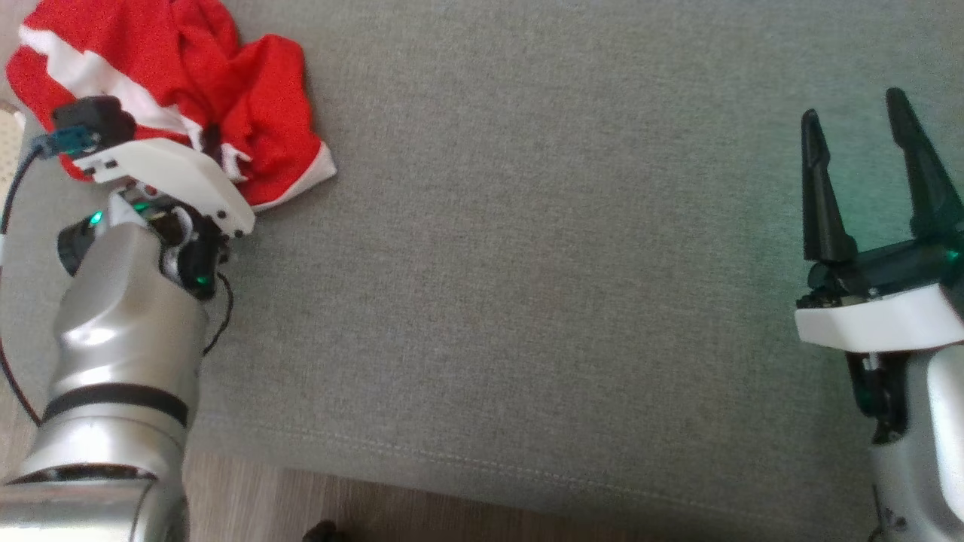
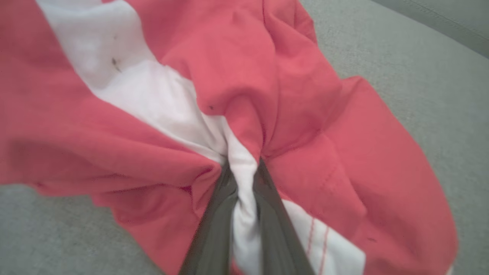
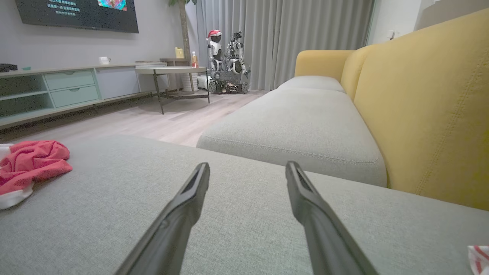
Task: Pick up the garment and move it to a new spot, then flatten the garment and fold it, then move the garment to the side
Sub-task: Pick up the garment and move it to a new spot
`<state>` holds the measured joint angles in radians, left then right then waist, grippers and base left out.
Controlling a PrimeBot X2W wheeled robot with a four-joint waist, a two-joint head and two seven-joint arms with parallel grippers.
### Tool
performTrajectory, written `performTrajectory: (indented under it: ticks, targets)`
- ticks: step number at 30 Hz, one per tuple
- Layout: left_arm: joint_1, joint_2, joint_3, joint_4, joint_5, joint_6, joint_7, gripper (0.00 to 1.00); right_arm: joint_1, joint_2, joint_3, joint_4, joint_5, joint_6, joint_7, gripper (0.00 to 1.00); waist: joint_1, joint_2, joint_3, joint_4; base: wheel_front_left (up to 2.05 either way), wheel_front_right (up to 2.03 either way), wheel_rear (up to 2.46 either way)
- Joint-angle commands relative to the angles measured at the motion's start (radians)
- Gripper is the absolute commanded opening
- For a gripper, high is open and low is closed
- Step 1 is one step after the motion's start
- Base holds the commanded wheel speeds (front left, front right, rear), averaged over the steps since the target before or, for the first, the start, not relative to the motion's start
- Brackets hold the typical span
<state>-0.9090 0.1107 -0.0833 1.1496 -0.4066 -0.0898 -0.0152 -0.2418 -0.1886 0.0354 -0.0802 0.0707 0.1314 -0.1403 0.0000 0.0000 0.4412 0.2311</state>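
Observation:
A red garment with white bands [image 1: 188,83] lies crumpled at the far left of the grey cushion [image 1: 527,263]. My left gripper [image 2: 244,168] is shut on a white fold of the garment [image 2: 267,95], its fingers pinching the cloth between them. In the head view a dark fingertip shows at the cloth, just past the left wrist [image 1: 173,173]. My right gripper [image 1: 858,143] stands open at the right over bare cushion, nothing between its fingers [image 3: 191,194]. In the right wrist view the garment [image 3: 30,160] sits far off at the left.
The cushion's front edge [image 1: 452,467] runs along the bottom, wooden floor below it. A yellow sofa back [image 3: 428,107] rises at the right of the right wrist view. A red-and-white cloth corner [image 3: 479,258] shows at the lower right.

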Motion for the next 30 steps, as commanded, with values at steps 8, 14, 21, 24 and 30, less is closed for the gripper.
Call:
performTrajectory:
  ticks: [8, 14, 21, 24, 30]
  targets:
    - [0.022, -0.034, -0.020, -0.052, -0.048, -0.035, -0.048, 0.00, -0.008, 0.049, 0.033, 0.043, 0.015, -0.001, -0.049, 1.00, 0.0000, 0.0000, -0.114, -0.042, 0.00, 0.00, 0.00]
    - [0.060, -0.058, -0.085, -0.131, -0.097, -0.040, -0.050, 0.00, -0.007, 0.077, 0.048, 0.097, 0.020, -0.001, -0.075, 1.00, 0.0000, 0.0000, -0.181, -0.089, 0.00, 0.00, 0.00]
    - [0.127, -0.060, -0.277, -0.306, -0.274, -0.009, -0.033, 0.00, -0.018, 0.098, 0.060, 0.136, 0.027, -0.001, -0.096, 1.00, 0.0000, 0.0000, -0.214, -0.165, 0.00, 0.00, 0.00]
    - [0.146, -0.060, -0.384, -0.394, -0.362, 0.055, -0.033, 0.00, -0.025, 0.105, 0.068, 0.148, 0.030, -0.001, -0.103, 1.00, 0.0000, 0.0000, -0.217, -0.200, 0.00, 0.00, 0.00]
    - [0.137, -0.060, -0.578, -0.553, -0.526, 0.198, -0.072, 0.00, -0.041, 0.117, 0.082, 0.172, 0.037, -0.001, -0.113, 1.00, 0.0000, 0.0000, -0.209, -0.276, 0.00, 0.00, 0.00]
